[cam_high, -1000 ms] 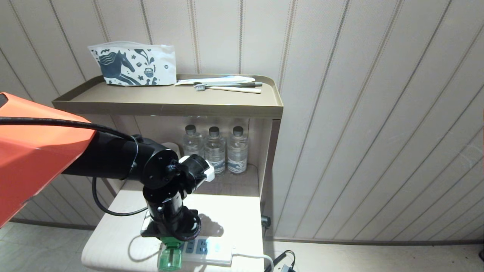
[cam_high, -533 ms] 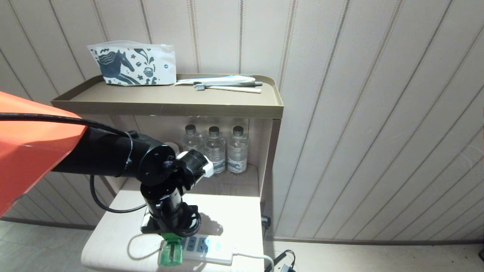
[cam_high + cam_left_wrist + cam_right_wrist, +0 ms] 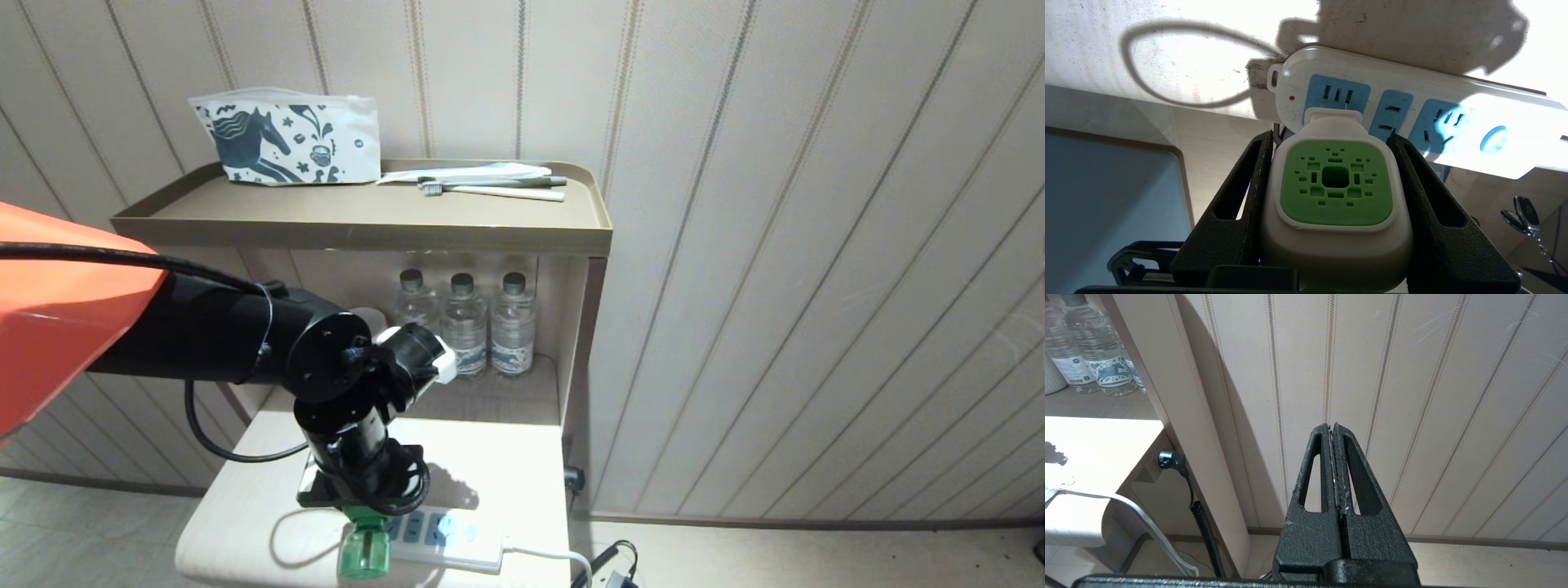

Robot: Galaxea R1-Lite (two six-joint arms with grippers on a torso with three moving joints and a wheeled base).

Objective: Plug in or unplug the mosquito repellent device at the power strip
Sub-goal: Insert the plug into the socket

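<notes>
The mosquito repellent device [image 3: 1335, 183] has a white head with a green vented top, and its green bottle [image 3: 363, 555] hangs past the table's front edge. My left gripper [image 3: 1331, 136] is shut on the head, one black finger on each side. The device's plug end rests against the first light-blue socket of the white power strip [image 3: 1453, 94]; its prongs are hidden. In the head view the strip [image 3: 461, 541] lies along the table's front edge, with the left gripper [image 3: 359, 508] pointing down over it. My right gripper [image 3: 1332, 426] is shut and empty, off by the wall.
The strip's white cord [image 3: 547, 557] runs off the table's right edge. Behind stands a brown shelf [image 3: 367, 220] with a printed pouch [image 3: 286, 143] and toothbrushes [image 3: 490, 189] on top, and three water bottles [image 3: 463, 322] below. A wall plug [image 3: 1169, 459] sits at the cabinet's side.
My left arm has drawn slightly left and back, and the device in its grip has shifted a little left with it. The strip and the right gripper have not moved.
</notes>
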